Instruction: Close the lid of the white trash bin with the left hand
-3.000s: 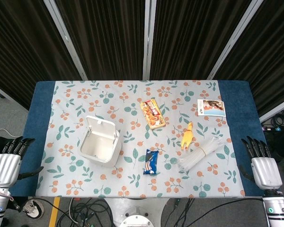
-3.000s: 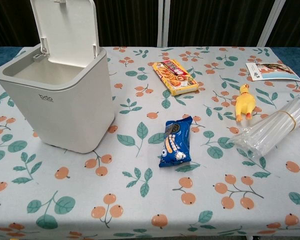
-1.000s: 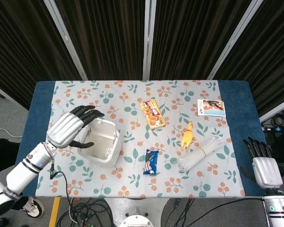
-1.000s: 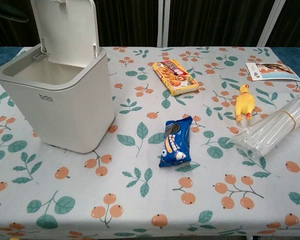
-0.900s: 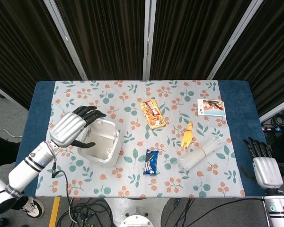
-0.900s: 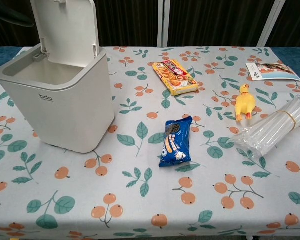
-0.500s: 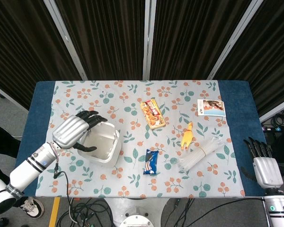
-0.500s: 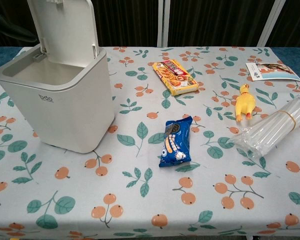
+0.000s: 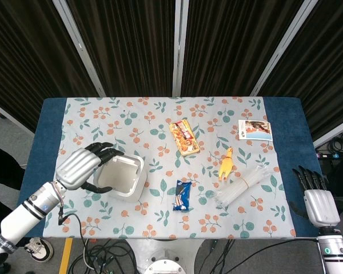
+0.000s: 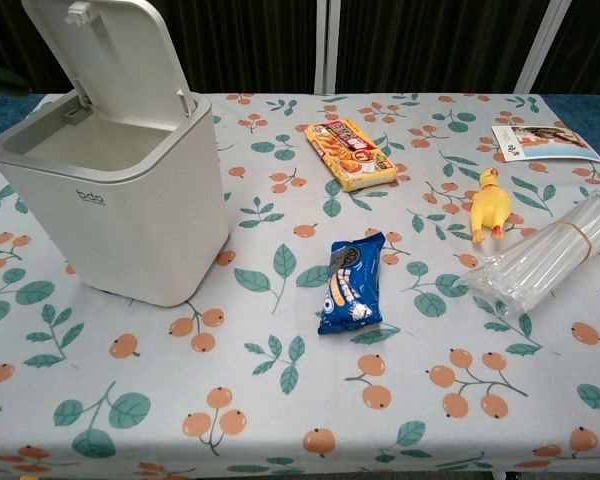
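Note:
The white trash bin [image 9: 124,178] stands on the left of the floral tablecloth; in the chest view the white trash bin [image 10: 115,205] fills the left side. Its lid [image 10: 110,62] is hinged at the back and leans forward over the opening, half open. My left hand [image 9: 83,167] is at the bin's far left side, its dark fingers [image 9: 106,151] curved over the lid's top edge and touching it, holding nothing. My right hand [image 9: 319,202] hovers off the table's front right corner, fingers spread and empty.
An orange snack box [image 9: 184,137] lies mid-table. A blue snack packet [image 9: 182,195] is right of the bin, and a yellow rubber chicken [image 9: 226,162] is further right. A bundle of clear straws [image 9: 243,185] and a leaflet [image 9: 255,130] lie on the right.
My left hand rose from the table's left edge to the bin's lid and pushed it. The lid tipped from upright to leaning forward over the opening. The right hand stayed put.

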Tool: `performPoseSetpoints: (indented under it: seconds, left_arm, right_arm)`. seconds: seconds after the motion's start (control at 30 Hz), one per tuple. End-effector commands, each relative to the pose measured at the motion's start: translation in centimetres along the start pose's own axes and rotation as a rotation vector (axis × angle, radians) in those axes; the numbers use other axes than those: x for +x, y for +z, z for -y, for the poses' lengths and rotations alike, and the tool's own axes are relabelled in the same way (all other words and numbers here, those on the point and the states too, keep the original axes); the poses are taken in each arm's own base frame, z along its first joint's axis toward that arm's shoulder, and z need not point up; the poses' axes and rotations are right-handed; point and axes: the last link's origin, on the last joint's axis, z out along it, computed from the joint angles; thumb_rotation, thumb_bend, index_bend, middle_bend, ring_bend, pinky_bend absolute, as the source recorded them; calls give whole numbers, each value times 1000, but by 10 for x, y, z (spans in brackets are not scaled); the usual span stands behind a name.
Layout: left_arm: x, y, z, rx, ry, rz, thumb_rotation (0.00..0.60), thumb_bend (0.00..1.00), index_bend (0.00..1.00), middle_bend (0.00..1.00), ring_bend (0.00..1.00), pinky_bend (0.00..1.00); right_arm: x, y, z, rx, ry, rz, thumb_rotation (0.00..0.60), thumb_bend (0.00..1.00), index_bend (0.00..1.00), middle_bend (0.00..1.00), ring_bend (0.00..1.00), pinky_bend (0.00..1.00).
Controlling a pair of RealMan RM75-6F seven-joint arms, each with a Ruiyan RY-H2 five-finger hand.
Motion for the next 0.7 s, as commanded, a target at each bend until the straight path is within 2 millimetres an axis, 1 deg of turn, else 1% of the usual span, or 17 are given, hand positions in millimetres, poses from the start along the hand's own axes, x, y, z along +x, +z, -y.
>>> performPoseSetpoints:
  seconds: [0.03, 0.3, 0.7]
  left_arm:
    - [-5, -8, -1, 1, -5, 5, 486, 150, 177, 248, 107, 189]
    - [-20, -21, -2, 0, -16, 34, 487, 150, 177, 273, 107, 189]
    - [-34, -31, 1, 14, -35, 56, 487, 151, 177, 298, 107, 189]
  right_arm:
    - [0, 0, 0, 0, 0, 1, 600, 172, 0, 0, 0, 0]
    - [-3, 0, 2, 7, -3, 14, 600, 173, 0, 0, 0, 0]
    - [-6, 1, 3, 6, -6, 25, 600, 172, 0, 0, 0, 0]
